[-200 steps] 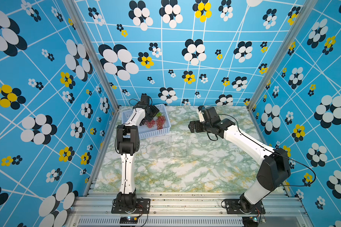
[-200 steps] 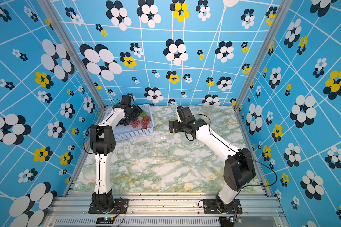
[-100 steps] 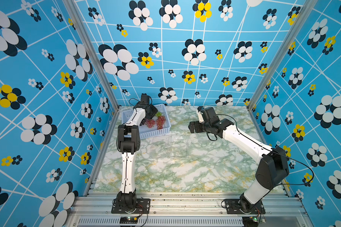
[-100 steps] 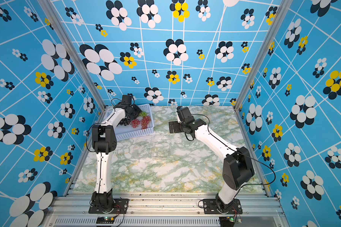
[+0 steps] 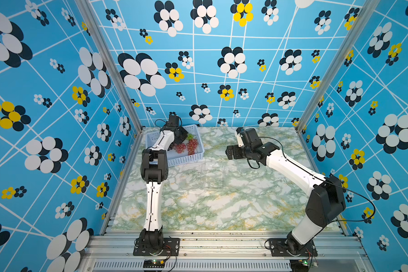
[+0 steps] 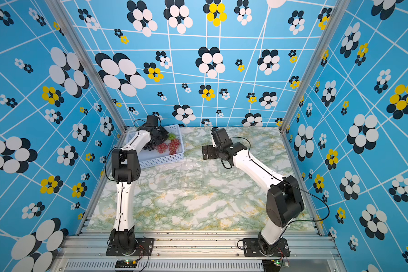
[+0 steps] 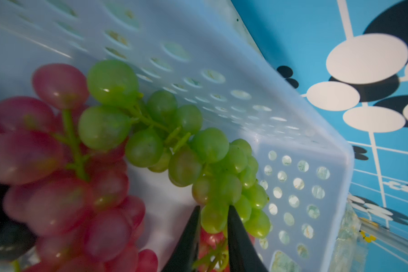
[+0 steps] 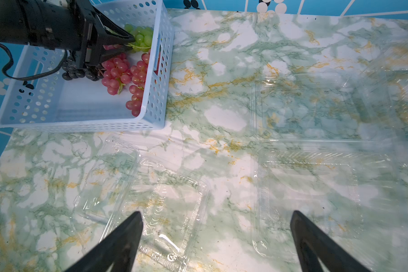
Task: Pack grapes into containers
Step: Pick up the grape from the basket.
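Four bunches of grapes lie in the pale blue perforated basket (image 8: 80, 124), which stands at the far left corner of the marble-patterned table (image 5: 222, 207).

1. Green bunch (image 7: 174, 153): it lies against the basket's right wall, toward the basket's far right corner. It touches a red bunch beside it.
2. Two red bunches (image 8: 116, 70) (image 8: 138, 80): they lie side by side. The second one runs along the right wall toward the basket's near edge.
3. Dark bunch (image 8: 80, 73): it lies toward the middle of the basket floor, partly hidden under the left wrist.

Left gripper (image 7: 213, 207): it reaches into the basket from the left side. In the left wrist view its two black fingers (image 7: 236, 235) stand close together, still closing, with a berry of the green bunch just beyond their tips. The berry is not gripped yet.

Right gripper (image 8: 216, 214): it hangs above the table, right of the basket and well apart from it. Its jaws are spread wide and touch no object.

Containers: the clear clamshell boxes lie open on the table around its middle.
- One container (image 8: 165, 207) lies just in front of the basket's near right corner, with its lid folded out to the side.
- A second container (image 8: 311, 188) lies further toward the table's right edge, with another clear panel (image 8: 316, 110) just beyond it.

In both top views the containers show only as faint glints (image 5: 212, 174).
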`<move>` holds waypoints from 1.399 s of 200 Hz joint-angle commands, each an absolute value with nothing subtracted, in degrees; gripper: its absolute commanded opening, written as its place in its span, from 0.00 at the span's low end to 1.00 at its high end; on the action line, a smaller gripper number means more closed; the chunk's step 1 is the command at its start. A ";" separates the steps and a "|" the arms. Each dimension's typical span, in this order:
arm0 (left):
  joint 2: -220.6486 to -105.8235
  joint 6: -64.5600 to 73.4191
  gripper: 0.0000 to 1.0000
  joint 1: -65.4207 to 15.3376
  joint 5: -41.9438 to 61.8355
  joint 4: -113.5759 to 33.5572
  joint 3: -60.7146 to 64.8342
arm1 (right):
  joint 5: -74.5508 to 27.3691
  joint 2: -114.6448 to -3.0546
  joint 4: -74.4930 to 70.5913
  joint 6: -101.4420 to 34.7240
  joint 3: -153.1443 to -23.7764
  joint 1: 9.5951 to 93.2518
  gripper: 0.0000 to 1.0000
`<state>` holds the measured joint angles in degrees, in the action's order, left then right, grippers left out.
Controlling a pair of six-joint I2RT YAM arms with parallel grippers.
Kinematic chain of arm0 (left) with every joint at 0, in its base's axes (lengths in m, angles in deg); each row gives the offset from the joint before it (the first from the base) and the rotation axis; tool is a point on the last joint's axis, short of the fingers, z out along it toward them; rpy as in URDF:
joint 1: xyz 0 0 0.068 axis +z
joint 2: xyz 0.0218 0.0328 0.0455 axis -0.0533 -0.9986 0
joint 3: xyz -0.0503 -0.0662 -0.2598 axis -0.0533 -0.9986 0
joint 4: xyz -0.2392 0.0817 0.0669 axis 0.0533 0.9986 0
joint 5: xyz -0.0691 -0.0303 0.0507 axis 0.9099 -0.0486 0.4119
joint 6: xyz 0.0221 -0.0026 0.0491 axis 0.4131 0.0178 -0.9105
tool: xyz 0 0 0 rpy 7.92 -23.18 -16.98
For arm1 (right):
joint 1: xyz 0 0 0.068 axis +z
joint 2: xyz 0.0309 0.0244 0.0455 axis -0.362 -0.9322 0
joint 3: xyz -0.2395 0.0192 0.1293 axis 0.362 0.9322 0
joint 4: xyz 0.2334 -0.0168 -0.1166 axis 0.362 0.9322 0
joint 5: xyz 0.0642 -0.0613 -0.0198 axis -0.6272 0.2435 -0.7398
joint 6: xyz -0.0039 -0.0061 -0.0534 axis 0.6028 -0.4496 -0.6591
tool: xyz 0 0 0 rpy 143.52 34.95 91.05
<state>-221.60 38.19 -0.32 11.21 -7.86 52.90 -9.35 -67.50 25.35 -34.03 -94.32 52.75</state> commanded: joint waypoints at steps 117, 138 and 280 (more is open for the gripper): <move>-217.05 32.73 0.00 -0.14 13.17 -7.90 52.40 | -11.40 -68.18 26.46 -33.54 -96.89 54.46 0.99; -212.98 30.72 0.00 -0.25 13.84 -10.69 49.23 | -12.48 -67.92 26.60 -33.33 -97.66 54.70 0.99; -192.18 21.55 0.00 -2.27 20.15 -11.15 36.84 | -13.57 -65.67 29.50 -32.06 -99.78 57.17 0.99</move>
<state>-196.47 23.96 -0.89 17.73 -12.08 38.56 -14.95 -67.50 27.58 -33.33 -98.84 56.86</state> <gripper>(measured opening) 0.048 0.992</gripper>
